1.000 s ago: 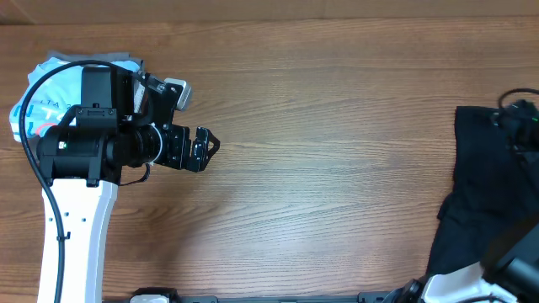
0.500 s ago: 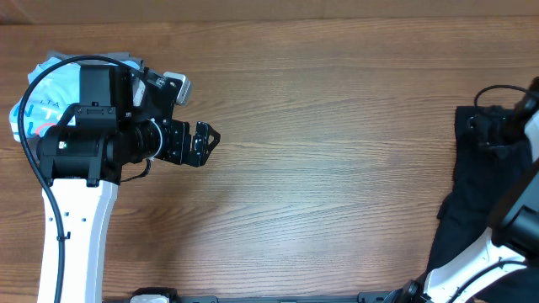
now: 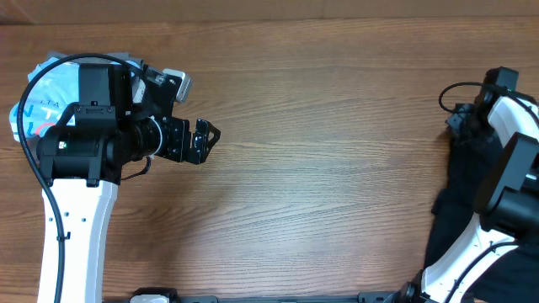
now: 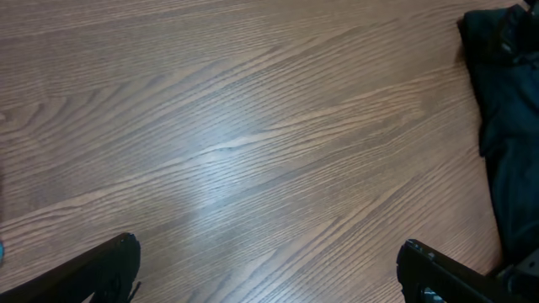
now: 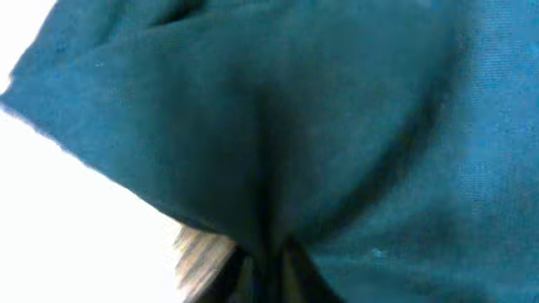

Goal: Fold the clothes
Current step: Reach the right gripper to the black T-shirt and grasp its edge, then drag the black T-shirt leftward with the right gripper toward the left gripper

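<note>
At the right edge of the surface, the dark garment (image 3: 459, 181) lies with its long axis front to back, directly under the right gripper (image 3: 463, 126). Fabric hides that gripper's jaws, so their state cannot be told. The left gripper (image 3: 208, 139), jaws spread and empty, is well apart and faces the garment.

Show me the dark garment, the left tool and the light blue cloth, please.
dark garment (image 4: 514, 143), left wrist view, on its crumpled body.
left tool (image 3: 208, 140), overhead view, midway between its fingertips.
light blue cloth (image 3: 46, 84), overhead view, on its uncovered part.
</note>
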Motion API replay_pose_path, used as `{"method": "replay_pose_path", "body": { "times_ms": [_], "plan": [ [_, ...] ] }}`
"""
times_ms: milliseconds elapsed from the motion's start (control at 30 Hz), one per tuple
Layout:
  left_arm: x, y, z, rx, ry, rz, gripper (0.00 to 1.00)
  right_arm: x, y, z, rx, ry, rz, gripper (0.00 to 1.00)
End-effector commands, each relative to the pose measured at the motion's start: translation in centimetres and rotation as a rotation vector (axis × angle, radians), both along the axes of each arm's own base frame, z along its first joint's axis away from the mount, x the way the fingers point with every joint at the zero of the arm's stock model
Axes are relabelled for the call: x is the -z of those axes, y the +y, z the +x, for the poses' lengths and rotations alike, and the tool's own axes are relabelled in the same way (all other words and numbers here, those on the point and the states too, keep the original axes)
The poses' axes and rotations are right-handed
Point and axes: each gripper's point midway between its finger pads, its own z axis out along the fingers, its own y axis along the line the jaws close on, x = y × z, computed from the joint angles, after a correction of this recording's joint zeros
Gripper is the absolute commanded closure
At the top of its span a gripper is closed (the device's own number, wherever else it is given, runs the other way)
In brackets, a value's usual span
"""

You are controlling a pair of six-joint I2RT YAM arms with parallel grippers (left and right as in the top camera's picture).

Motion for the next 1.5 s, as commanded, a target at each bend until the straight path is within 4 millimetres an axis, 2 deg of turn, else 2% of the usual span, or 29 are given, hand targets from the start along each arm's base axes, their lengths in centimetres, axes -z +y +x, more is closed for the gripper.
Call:
{"method": "replay_pose_path", "body": {
  "times_ms": [0, 33, 133, 167, 267, 333, 467, 533, 600, 633, 733, 800, 900, 933, 967, 1000, 1133, 1200, 1233, 1367, 1400, 1433, 1467],
  "plan": [
    [-1.1, -0.5, 0.1, 0.019, -0.031, -0.016, 0.00, 1.0, 4.3, 2.0, -0.094, -0.024, 0.079, 0.96],
    [-1.1, -0.5, 0.1, 0.019, -0.032, -0.015, 0.00, 0.8, 7.7, 3.4, -0.205, -0.062, 0.136, 0.96],
    [-1.1, -0.3, 0.2, 0.014, -0.032, -0.007, 0.00, 0.5, 13.3, 4.9, -0.355, -0.093, 0.184, 0.96],
    [-0.9, -0.1, 0.2, 0.005, -0.031, 0.005, 0.00, 0.4, 17.1, 5.4, -0.436, -0.101, 0.211, 0.96],
    [-0.8, 0.0, 0.1, 0.002, -0.023, 0.009, 0.00, 0.1, 25.4, 5.3, -0.618, -0.114, 0.259, 0.96],
    [-0.6, 0.7, 0.2, -0.022, -0.023, 0.045, 0.00, 0.0, 32.1, 4.1, -0.792, -0.114, 0.275, 0.96],
    [-1.0, 2.7, 0.9, -0.118, -0.040, 0.131, 0.00, 0.0, 41.0, 0.1, -1.056, -0.083, 0.246, 0.93],
    [-1.8, 2.9, 1.1, -0.129, -0.060, 0.137, 0.00, -0.2, 42.8, -1.1, -1.111, -0.074, 0.188, 0.88],
    [-2.2, 2.9, 1.3, -0.130, -0.076, 0.135, 0.00, -1.0, 43.4, -1.3, -1.134, -0.088, 0.132, 0.81],
    [-2.4, 2.8, 1.4, -0.130, -0.082, 0.134, 0.00, -1.7, 43.5, -1.2, -1.137, -0.104, 0.112, 0.73],
    [-2.4, 2.6, 1.5, -0.122, -0.083, 0.123, 0.00, -5.4, 42.6, -0.2, -1.113, -0.182, 0.092, 0.62],
    [-2.2, 2.4, 1.5, -0.114, -0.072, 0.115, 0.00, -7.9, 41.3, 0.4, -1.084, -0.231, 0.087, 0.58],
    [-1.9, 1.1, 1.6, -0.067, -0.052, 0.052, 0.00, -12.2, 38.6, 1.3, -1.023, -0.308, 0.074, 0.51],
    [-1.9, 0.5, 1.7, -0.047, -0.044, 0.024, 0.00, -13.5, 37.6, 1.3, -1.002, -0.327, 0.069, 0.48],
    [-1.5, -0.2, 2.0, -0.023, -0.025, -0.010, 0.00, -15.6, 35.8, 1.3, -0.968, -0.357, 0.060, 0.45],
    [-0.6, -1.1, 2.4, 0.006, 0.013, -0.042, 0.00, -17.9, 33.8, 0.9, -0.928, -0.389, 0.051, 0.43],
    [2.8, -3.0, 3.6, 0.073, 0.104, -0.024, 0.00, -21.3, 31.1, -0.2, -0.876, -0.440, 0.044, 0.36],
    [4.7, -4.2, 4.1, 0.112, 0.147, -0.012, 0.00, -22.3, 30.1, -0.8, -0.857, -0.446, 0.038, 0.36],
    [6.8, -5.5, 4.7, 0.142, 0.195, 0.003, 0.00, -22.8, 29.1, -1.5, -0.835, -0.440, 0.037, 0.36],
    [11.0, -7.5, 6.0, 0.216, 0.252, 0.029, 0.00, -22.9, 27.6, -2.7, -0.803, -0.402, 0.039, 0.35],
    [12.3, -8.0, 6.5, 0.225, 0.267, 0.031, 0.02, -22.7, 27.2, -3.1, -0.793, -0.382, 0.040, 0.35],
    [13.2, -8.2, 7.0, 0.229, 0.272, 0.034, 0.11, -22.5, 26.8, -3.4, -0.786, -0.367, 0.042, 0.35],
    [14.1, -8.2, 7.6, 0.232, 0.271, 0.042, 0.32, -22.3, 26.5, -3.7, -0.778, -0.351, 0.045, 0.35]
  ]
}}
